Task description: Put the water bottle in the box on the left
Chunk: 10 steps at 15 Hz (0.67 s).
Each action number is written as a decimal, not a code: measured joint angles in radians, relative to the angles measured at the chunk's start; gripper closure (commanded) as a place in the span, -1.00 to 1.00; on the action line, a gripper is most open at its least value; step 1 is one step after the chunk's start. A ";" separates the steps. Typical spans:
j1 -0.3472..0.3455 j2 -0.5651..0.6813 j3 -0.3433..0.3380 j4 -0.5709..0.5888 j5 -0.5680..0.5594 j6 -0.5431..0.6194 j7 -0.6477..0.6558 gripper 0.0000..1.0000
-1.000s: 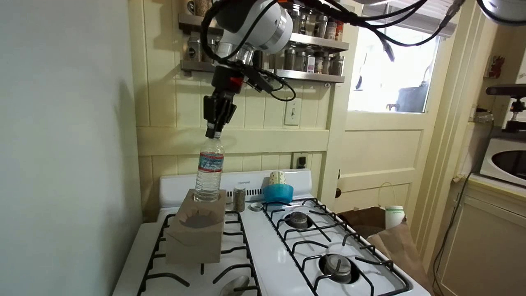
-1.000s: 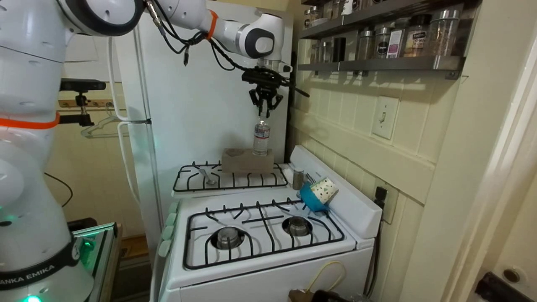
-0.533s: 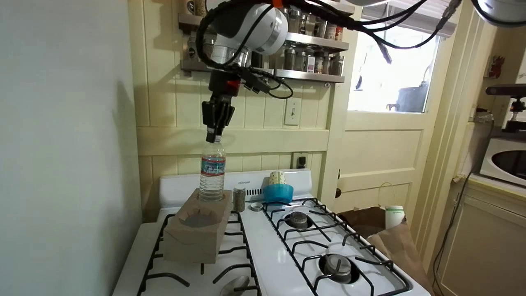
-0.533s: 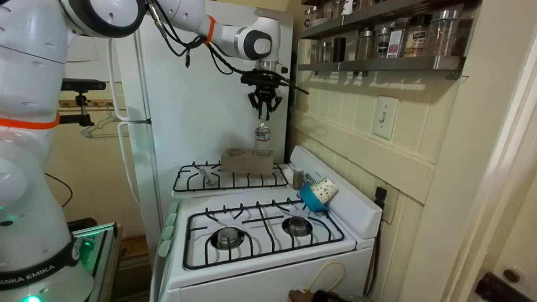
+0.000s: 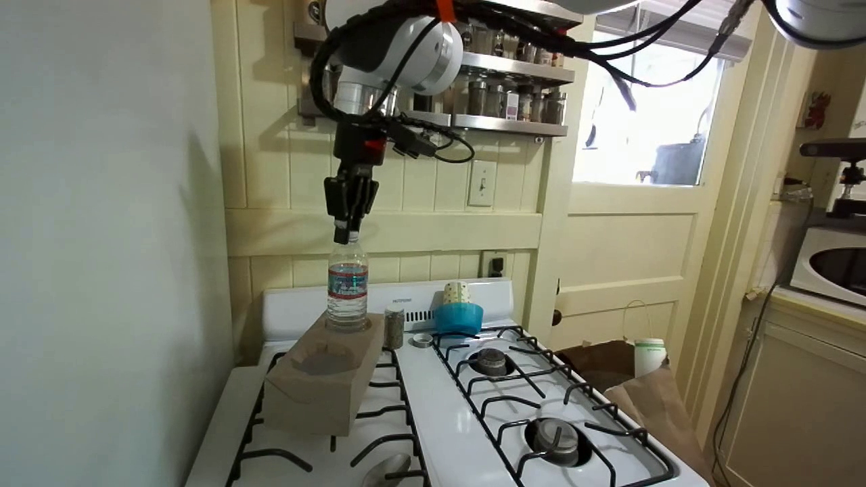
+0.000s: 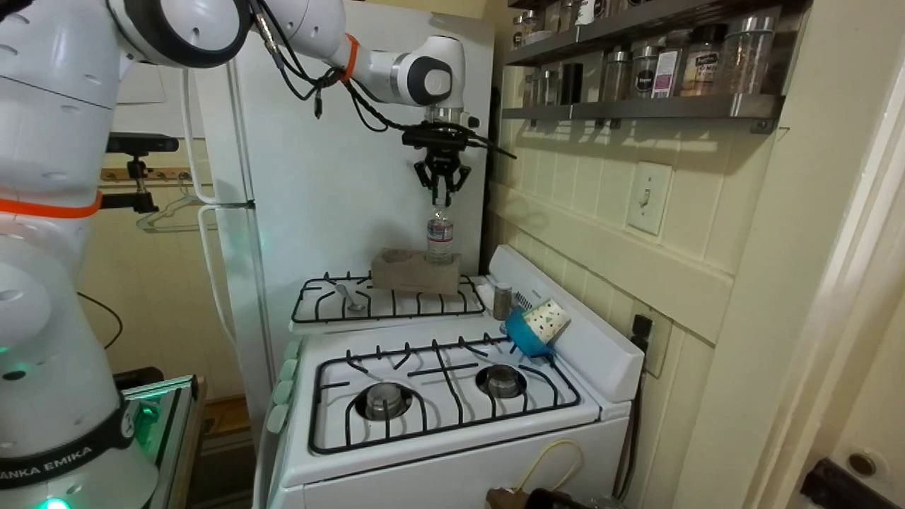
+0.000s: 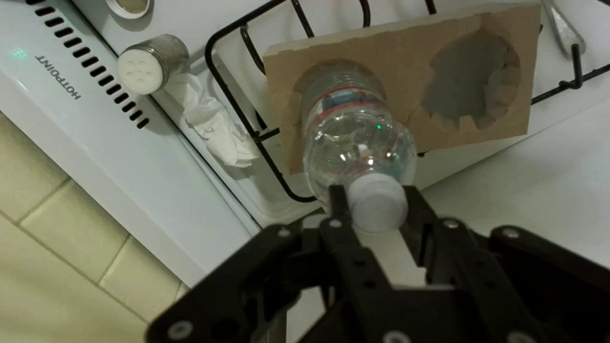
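Observation:
The water bottle [image 5: 348, 281] is clear plastic with a blue and red label and a white cap. It stands nearly upright, its bottom in the back round hole of the greyish-tan box [image 5: 308, 406]. Both also show in an exterior view, the bottle [image 6: 440, 237] above the box [image 6: 413, 277]. In the wrist view the bottle [image 7: 357, 128] passes into one hole of the box [image 7: 405, 71]; the hole beside it is empty. My gripper [image 7: 374, 195] is shut around the cap, a finger on each side. It also shows in both exterior views [image 5: 347, 233] [image 6: 442, 199]. The bottle's base is hidden inside the box.
The box rests on a stove grate [image 5: 385, 411]. A spice jar [image 5: 394, 328] stands close to its right at the back, with a blue bowl [image 5: 459, 318] and patterned cup beyond. A spoon [image 5: 387, 470] lies in front. A wall stands behind, with spice shelves [image 5: 507, 125] above.
My gripper has moved down with the bottle, which has sunk further into the back hole. The box has shifted slightly, its front end a little to the left in an exterior view.

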 measured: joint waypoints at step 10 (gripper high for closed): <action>0.015 0.024 0.001 0.001 -0.014 0.000 0.000 0.84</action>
